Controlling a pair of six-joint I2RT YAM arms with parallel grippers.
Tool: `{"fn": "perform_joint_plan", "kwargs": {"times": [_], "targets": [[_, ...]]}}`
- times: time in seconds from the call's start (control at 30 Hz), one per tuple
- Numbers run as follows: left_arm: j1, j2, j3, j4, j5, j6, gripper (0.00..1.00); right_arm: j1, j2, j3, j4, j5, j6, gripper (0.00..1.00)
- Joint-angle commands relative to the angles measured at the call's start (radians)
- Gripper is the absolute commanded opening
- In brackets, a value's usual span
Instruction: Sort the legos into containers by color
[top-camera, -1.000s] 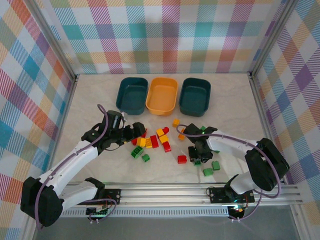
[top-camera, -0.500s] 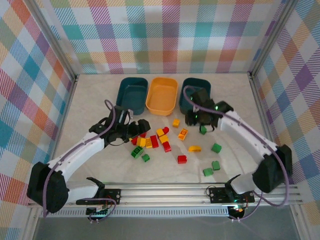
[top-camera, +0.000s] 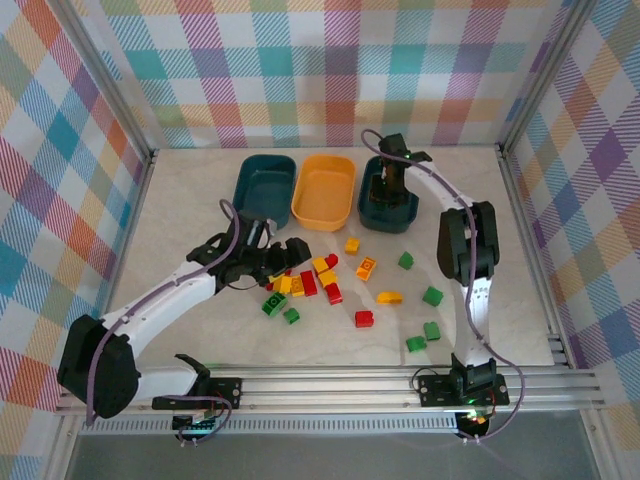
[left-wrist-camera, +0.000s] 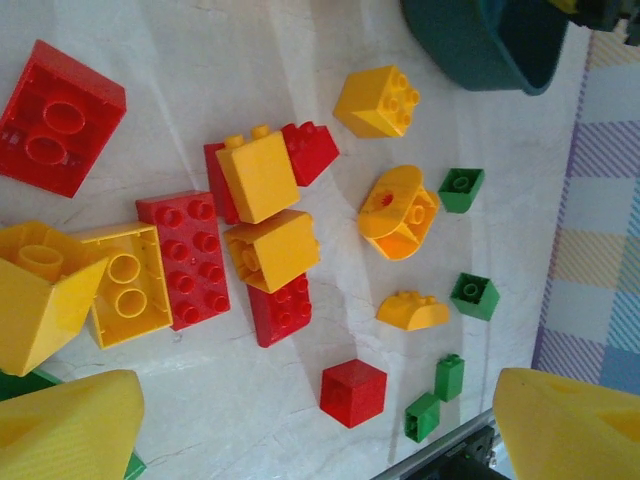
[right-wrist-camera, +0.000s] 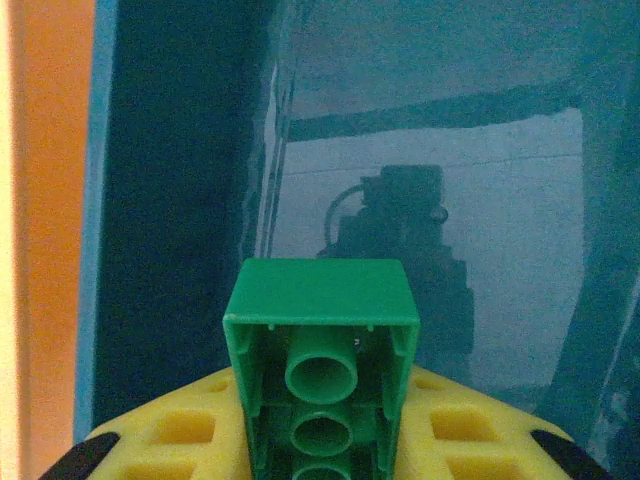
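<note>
Legos (top-camera: 308, 283) in red, yellow-orange and green lie loose on the desk (top-camera: 180, 200), in front of three tubs lined up along its far side. We see the densest cluster left of centre, red and yellow bricks touching one another, with two green bricks (top-camera: 273, 303) just on its near side.

Our left gripper (top-camera: 290, 252) sits at the left end of that cluster, pointing across it; in the left wrist view its yellow fingertips (left-wrist-camera: 70, 430) stand wide apart at the two lower corners, spread above the bricks. There a red studded brick (left-wrist-camera: 185, 258) lies against a yellow brick (left-wrist-camera: 272, 250), and a lone red cube (left-wrist-camera: 352, 392) lies apart from them.

Behind the cluster the left teal tub (top-camera: 262, 190) comes first in the row; the orange tub (top-camera: 322, 195) stands just beside it in the middle; the right teal tub (top-camera: 405, 210) closes the row. Right of the cluster the bricks lie well apart: a yellow one (top-camera: 352, 244) near the orange tub, and a scatter of green ones (top-camera: 432, 295) toward the right.

Our right gripper (top-camera: 385, 188) hangs over the right teal tub, its arm stretched far from its base. In the right wrist view it pinches a green lego (right-wrist-camera: 320, 300) between its yellow fingers (right-wrist-camera: 180, 430), the brick's hollow underside facing the camera; the tub's teal floor lies beyond, and the orange tub's wall runs down the left edge.
</note>
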Motion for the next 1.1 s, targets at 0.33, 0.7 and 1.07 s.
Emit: {"fn": "perform_joint_plan", "kwargs": {"times": [0.33,0.7,1.07], "targets": [[-0.011,-0.06,0.001,-0.046,-0.035,0.015,0.95,0.001,-0.289,-0.054,-0.06,0.129,-0.027,0.48],[-0.012,-0.022,-0.01,-0.06,-0.141,0.018,0.95,0.16,-0.863,-0.94,0.187,0.037,0.356,0.6],[-0.058,0.12,0.043,-0.003,-0.074,0.015,0.92,0.322,-0.887,-1.072,0.065,0.081,0.336,0.9]]}}
